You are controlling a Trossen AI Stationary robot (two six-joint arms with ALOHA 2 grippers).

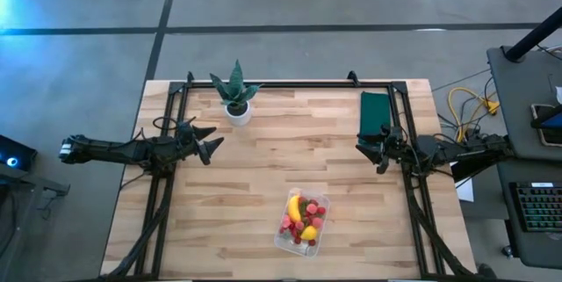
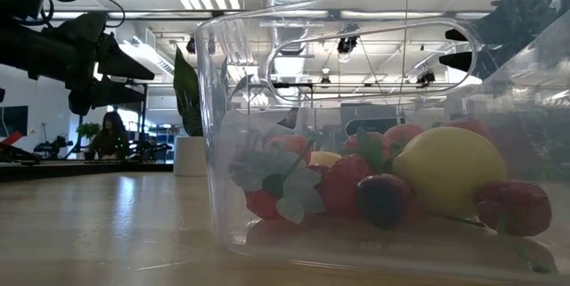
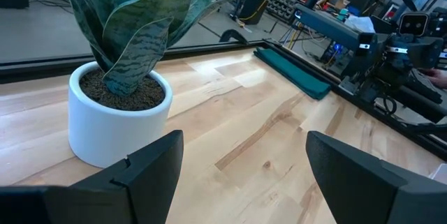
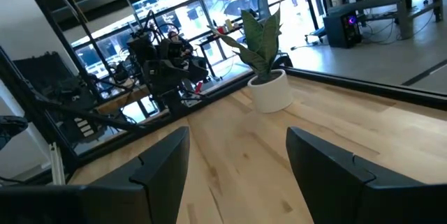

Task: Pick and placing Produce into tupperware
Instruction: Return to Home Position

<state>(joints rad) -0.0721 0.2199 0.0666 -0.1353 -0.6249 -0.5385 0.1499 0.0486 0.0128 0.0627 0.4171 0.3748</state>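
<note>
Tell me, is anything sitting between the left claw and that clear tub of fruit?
Nothing visible does. Only bare table lies between the open left gripper and the tupperware; the potted plant stands farther back, off that path.

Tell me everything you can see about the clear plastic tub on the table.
The tub is clear, see-through plastic, rectangular with rounded corners, and an oval handle-like shape shows in one wall. It stands upright and lidless on the wooden table, near the edge closest to the low camera and turned slightly askew. Inside lie a banana, a lemon and many red berries, some with green leaves. Nothing but the table and its contents touches it.
</note>
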